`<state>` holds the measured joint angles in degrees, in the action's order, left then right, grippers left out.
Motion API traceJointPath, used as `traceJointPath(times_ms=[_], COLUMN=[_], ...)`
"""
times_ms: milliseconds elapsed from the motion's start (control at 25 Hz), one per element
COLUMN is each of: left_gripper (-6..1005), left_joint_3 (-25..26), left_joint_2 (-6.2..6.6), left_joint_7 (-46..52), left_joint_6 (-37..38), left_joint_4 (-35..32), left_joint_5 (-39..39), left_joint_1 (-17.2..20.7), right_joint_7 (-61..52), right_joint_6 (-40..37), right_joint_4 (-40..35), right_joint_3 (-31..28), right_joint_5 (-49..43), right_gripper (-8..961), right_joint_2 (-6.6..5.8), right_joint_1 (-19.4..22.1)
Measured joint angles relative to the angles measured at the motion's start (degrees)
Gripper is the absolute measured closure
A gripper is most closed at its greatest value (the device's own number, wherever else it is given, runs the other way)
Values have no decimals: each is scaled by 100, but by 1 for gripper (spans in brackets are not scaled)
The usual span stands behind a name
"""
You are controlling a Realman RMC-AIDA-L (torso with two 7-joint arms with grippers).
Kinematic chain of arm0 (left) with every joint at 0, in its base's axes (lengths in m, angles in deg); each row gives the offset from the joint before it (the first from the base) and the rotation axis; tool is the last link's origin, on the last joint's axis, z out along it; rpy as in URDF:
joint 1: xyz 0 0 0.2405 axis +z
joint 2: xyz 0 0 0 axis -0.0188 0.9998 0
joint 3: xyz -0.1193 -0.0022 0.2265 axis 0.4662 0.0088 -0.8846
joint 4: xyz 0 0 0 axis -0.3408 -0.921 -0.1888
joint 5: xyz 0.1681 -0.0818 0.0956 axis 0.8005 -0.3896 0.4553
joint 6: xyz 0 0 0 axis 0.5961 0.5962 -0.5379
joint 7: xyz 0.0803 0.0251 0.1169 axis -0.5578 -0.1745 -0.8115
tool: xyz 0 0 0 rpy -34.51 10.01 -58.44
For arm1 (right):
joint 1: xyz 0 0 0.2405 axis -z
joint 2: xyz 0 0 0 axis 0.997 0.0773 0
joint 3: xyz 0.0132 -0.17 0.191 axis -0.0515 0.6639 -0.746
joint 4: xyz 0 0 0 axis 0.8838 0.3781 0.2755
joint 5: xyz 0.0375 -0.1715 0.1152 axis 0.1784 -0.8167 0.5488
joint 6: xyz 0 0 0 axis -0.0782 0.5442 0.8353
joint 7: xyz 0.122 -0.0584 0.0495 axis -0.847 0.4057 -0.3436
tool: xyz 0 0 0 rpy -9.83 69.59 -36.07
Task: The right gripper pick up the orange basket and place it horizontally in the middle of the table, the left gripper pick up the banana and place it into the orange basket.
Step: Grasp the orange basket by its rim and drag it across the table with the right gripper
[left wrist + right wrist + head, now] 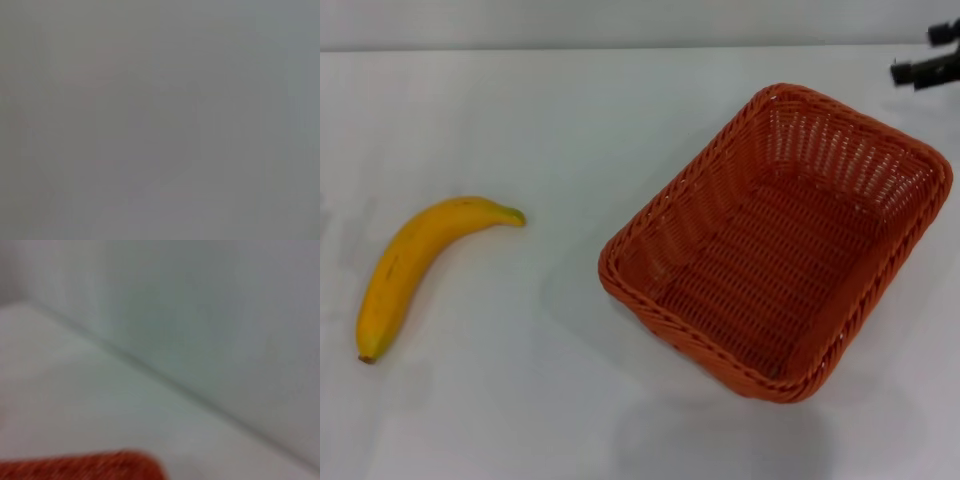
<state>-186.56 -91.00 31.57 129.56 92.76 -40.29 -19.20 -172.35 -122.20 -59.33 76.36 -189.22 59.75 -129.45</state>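
Note:
The orange basket point(780, 245) stands empty on the right half of the white table point(570, 120), turned at an angle with its long side running from near left to far right. Its rim point(85, 467) shows as an orange strip in the right wrist view. The yellow banana point(415, 262) lies on the left side of the table, greenish tip toward the basket, brown stem end near me. My right gripper point(930, 62) shows as black parts at the far right corner, beyond the basket's far corner and apart from it. The left gripper is out of view.
A pale wall rises behind the table's far edge point(620, 48), and the same edge line crosses the right wrist view. The left wrist view holds only a plain grey surface. Bare white table lies between the banana and the basket.

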Motion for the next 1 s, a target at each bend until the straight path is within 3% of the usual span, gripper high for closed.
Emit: traceJointPath(times_ms=[160,400,760,1000], left_gripper=[112,113,113,113], left_joint_3=[-1,-1,-1,0], left_joint_2=[-18,-26,-38,-38], left_joint_7=[0,5,7,40], left_joint_6=[0,84,193,222], left_joint_4=[-46,-58,-69,-71], left_joint_5=[95,192,297,307], left_joint_1=[-45,75,242,291], right_joint_7=[-660,-1086,-1227,-1252], right_joint_6=[-577,-728,-118,153], right_joint_4=[40,52,438,476], right_joint_3=[66,206,450,561], right_joint_5=[-913,-1730,-2642,-2885], right_gripper=[79,80,80,81], right_joint_2=[10,292,763,861], right_joint_1=[-510,-1031,-1365,-1385])
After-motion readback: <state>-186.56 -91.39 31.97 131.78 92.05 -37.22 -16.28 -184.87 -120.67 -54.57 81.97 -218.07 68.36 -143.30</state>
